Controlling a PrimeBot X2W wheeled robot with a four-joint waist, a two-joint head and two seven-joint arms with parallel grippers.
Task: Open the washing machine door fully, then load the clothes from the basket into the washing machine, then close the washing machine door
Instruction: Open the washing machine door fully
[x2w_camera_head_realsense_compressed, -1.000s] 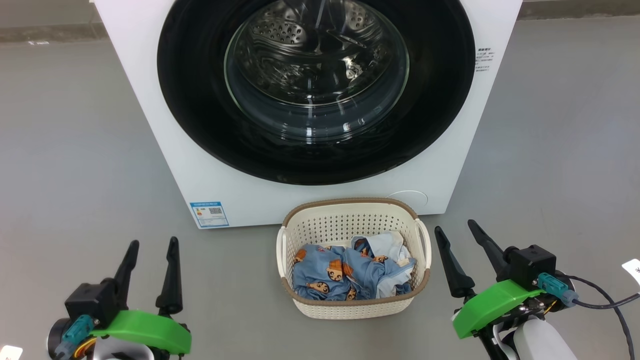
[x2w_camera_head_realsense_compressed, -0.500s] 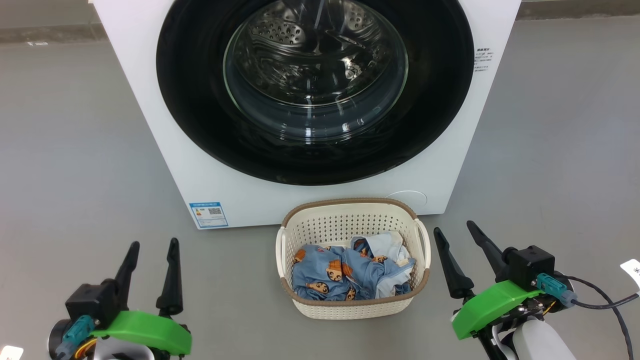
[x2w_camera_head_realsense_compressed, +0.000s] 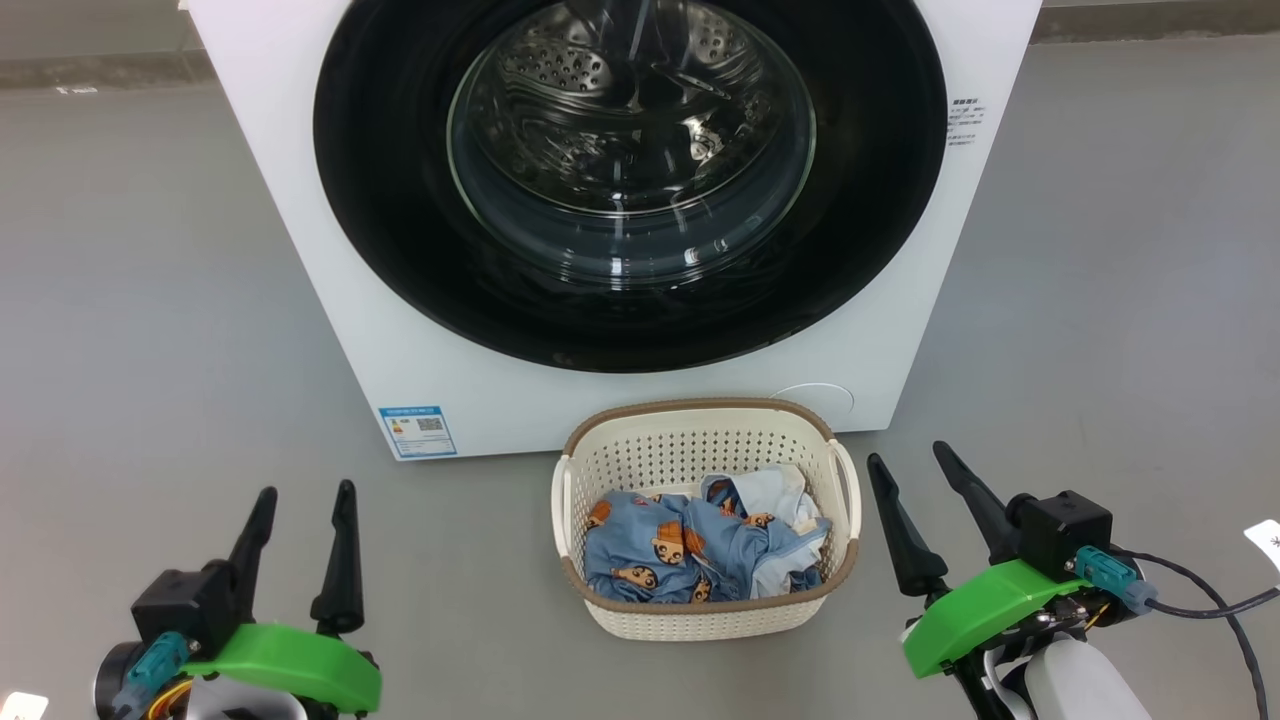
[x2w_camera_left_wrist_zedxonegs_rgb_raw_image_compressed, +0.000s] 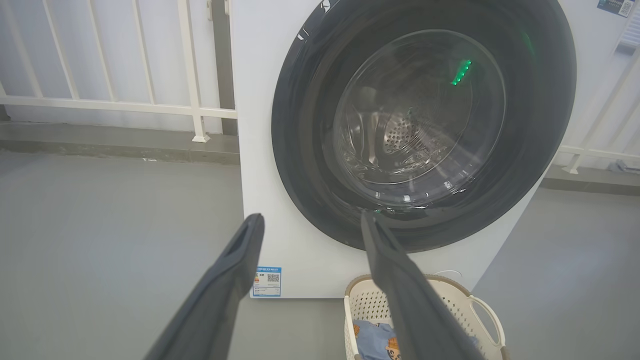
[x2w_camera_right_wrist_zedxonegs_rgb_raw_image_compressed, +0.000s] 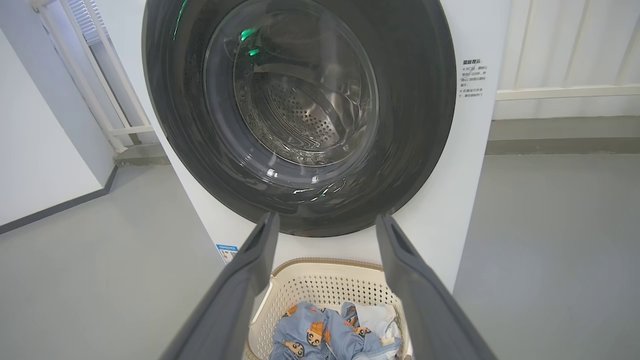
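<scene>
the washing machine door (x2w_camera_head_realsense_compressed: 632, 150) sits shut at twelve o'clock, the clothes (x2w_camera_head_realsense_compressed: 690, 555) in the basket (x2w_camera_head_realsense_compressed: 700, 620) at six. left pincer (x2w_camera_head_realsense_compressed: 307, 490), at seven, and right pincer (x2w_camera_head_realsense_compressed: 907, 452), at five, hang wide open, empty. opening the door looks to be first, calling for a reach to its edge.

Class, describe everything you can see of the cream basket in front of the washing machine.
The small cream-white perforated plastic basket is a rounded rectangle with a brown woven-look rim and a loop handle at each side. It stands upright on the grey floor, close before the big white washing machine. Light blue bear-print clothes lie bundled inside, toward its near wall.
</scene>
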